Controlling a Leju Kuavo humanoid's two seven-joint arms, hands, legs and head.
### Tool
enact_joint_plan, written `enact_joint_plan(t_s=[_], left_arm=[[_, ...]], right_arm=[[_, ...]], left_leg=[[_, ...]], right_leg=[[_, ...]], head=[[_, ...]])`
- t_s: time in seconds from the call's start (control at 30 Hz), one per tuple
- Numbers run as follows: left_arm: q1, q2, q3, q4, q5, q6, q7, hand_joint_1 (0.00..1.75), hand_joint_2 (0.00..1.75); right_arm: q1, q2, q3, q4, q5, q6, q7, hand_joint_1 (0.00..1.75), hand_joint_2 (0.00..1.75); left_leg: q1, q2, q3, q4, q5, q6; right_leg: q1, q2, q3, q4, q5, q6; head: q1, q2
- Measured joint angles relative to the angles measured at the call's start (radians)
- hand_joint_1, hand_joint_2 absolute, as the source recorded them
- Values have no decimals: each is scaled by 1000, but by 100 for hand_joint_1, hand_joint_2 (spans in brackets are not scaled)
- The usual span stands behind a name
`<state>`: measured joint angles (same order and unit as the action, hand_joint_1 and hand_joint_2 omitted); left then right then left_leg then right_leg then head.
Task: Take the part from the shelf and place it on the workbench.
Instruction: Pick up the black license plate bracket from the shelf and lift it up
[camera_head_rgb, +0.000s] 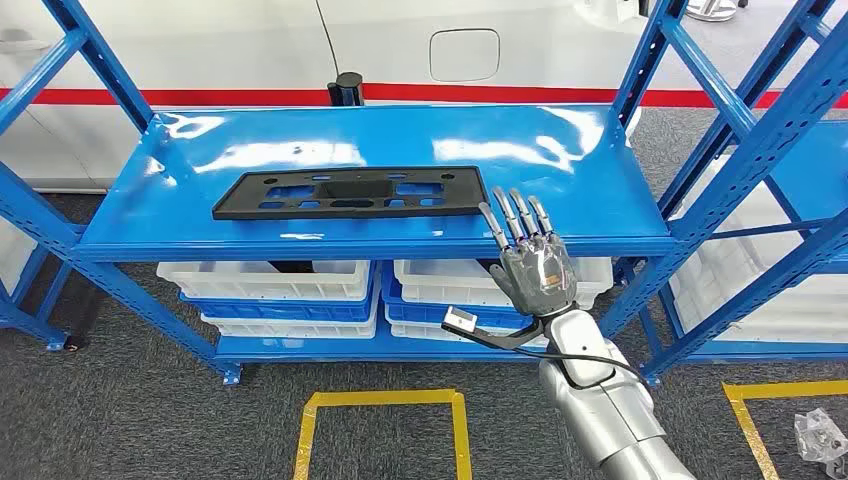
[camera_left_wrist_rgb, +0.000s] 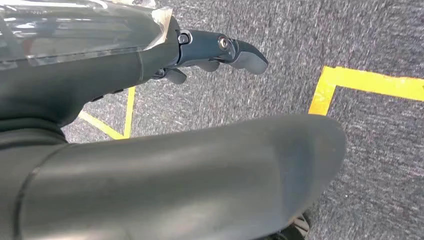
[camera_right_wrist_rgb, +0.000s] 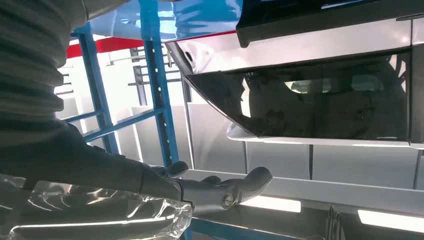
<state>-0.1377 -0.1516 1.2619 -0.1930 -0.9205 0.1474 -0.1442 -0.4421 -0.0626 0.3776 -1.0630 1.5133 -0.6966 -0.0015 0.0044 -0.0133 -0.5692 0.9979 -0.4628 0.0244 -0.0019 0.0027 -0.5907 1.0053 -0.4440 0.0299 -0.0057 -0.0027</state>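
Resting flat on the blue shelf (camera_head_rgb: 600, 190), the black plastic part (camera_head_rgb: 350, 192) is lying just left of the right hand (camera_head_rgb: 530, 262), which is hovering released, fingers spread, holding nothing. I judge the wide, thin part could be tipping or slipping if gripped at one end. The left hand (camera_left_wrist_rgb: 220, 50) is hanging over the floor; it is open, not clenched.
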Motion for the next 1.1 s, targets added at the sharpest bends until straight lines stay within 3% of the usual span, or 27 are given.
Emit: enact_joint_plan(t_s=[0.37,0.57,0.67,0.73,0.83,0.87,0.9,0.93,1.0,1.03,1.1], left_arm=[[0,-1,0,0,-2,0,0,0,0],[0,0,0,0,-3,0,0,0,0],[0,0,0,0,-4,0,0,0,0],[0,-1,0,0,-4,0,0,0,0],[0,-1,0,0,-5,-1,0,0,0],[0,-1,0,0,-5,-1,0,0,0],[0,-1,0,0,-5,-1,0,0,0],[0,-2,0,0,-5,-1,0,0,0],[0,-2,0,0,-7,1,0,0,0],[0,-2,0,0,-8,2,0,0,0],[-1,-1,0,0,-10,6,1,0,0]], right_arm=[[-9,14,-15,28,6,0,-16,0,175],[-12,21,-21,42,12,-1,-16,0,175],[-13,24,-27,44,13,-1,-16,0,175],[-16,25,-30,45,13,-1,-17,0,175],[-15,24,-32,48,13,-2,-17,0,175],[-13,23,-32,50,13,-2,-17,0,175],[-11,23,-32,52,13,-2,-17,0,175],[-10,22,-32,53,13,-2,-17,0,175],[-11,21,-33,55,13,-2,-17,0,175],[-11,23,-33,55,14,-2,-17,0,175],[-10,25,-34,57,15,-2,-17,0,175]], left_leg=[[-5,0,0,0,1,-5],[-11,0,-2,8,-6,8],[-9,2,3,-2,0,17],[-2,6,13,-17,8,24],[3,8,17,-21,10,26],[4,8,17,-21,8,25],[6,8,18,-20,7,22],[10,7,20,-19,4,18],[15,5,25,-14,-6,4],[15,5,27,-11,-12,-5],[13,6,28,-9,-20,-19]], right_leg=[[-5,0,1,0,0,0],[-11,0,3,-3,1,3],[-11,0,4,-5,2,10],[-9,-1,-19,41,-22,12],[-14,-1,-117,234,-93,11],[-17,-1,-140,274,-102,16],[-20,-1,-143,277,-95,25],[-24,-2,-126,238,-73,36],[-30,-3,-52,95,-20,56],[-31,-2,-21,38,-3,56],[-26,2,2,0,0,37]], head=[[0,0],[0,0],[0,0],[2,0],[5,0],[5,0],[5,0],[5,0],[6,0],[6,0],[6,0]])
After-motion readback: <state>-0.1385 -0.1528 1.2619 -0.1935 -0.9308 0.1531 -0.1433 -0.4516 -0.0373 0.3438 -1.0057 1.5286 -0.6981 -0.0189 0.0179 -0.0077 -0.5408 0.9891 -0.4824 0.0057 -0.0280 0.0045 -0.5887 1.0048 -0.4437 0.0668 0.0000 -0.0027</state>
